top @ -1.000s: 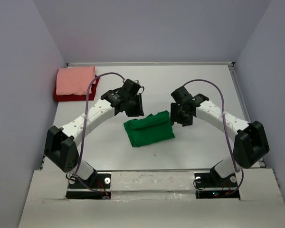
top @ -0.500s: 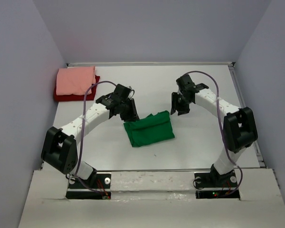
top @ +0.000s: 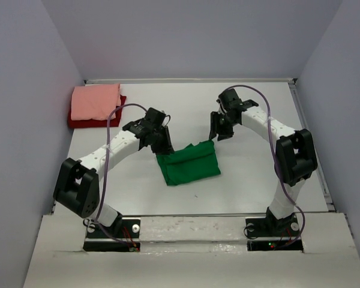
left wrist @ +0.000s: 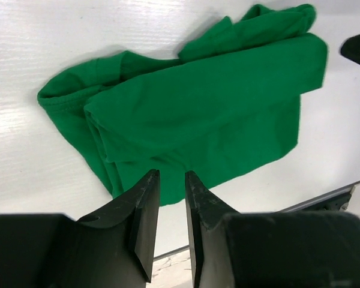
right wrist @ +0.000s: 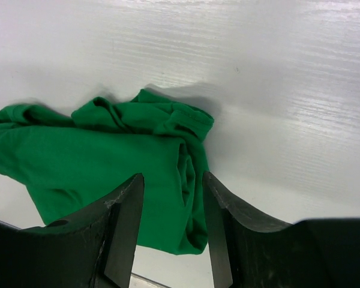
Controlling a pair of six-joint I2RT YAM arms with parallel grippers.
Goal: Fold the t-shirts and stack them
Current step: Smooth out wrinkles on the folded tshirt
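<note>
**Green t-shirt (top: 189,163) folded, but not yet on the stack**

Your green t-shirt lies mid-table (top: 246,180) as a rough folded rectangle, with some bunching along its far edge. Well off to its left and farther back, the salmon-pink t-shirt (top: 96,101) sits folded on top of the dark red t-shirt (top: 78,122), which shows only along the pink one's near and side edges. Two of the three therefore look done. Your left gripper (left wrist: 171,175) hovers at the green shirt's far left corner, jaws a narrow slit apart with nothing between them. Your right gripper (right wrist: 171,177) hangs over its far right corner, jaws partly open and empty. As I judge it, what remains is to grasp the green shirt, carry it over, and lay it squarely on the pink one.
</note>
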